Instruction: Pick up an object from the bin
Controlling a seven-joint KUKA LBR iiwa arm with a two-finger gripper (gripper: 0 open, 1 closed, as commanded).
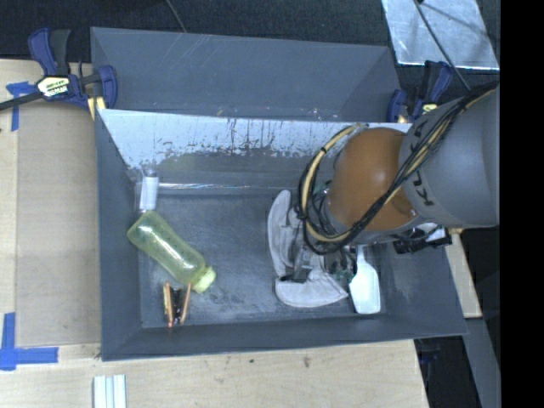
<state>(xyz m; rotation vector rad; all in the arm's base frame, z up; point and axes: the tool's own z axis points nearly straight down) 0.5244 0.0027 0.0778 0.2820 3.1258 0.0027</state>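
Observation:
My gripper [299,266] is low in the right half of the bin, its dark body showing under the arm's orange cover. It sits right over a pale grey-white, shoe-like thing [284,218] that curves from the bin's middle down toward the front wall. Part of that thing is hidden by the gripper. A small white bottle [365,289] lies just to the right of the gripper, close against the pale thing's lower end.
A translucent yellow-green bottle [168,252] lies tilted at the left. A small white tube [149,192] sits near the back left corner, and a small orange-and-black clip [175,304] lies by the front wall. The arm and its cables cover the bin's right side.

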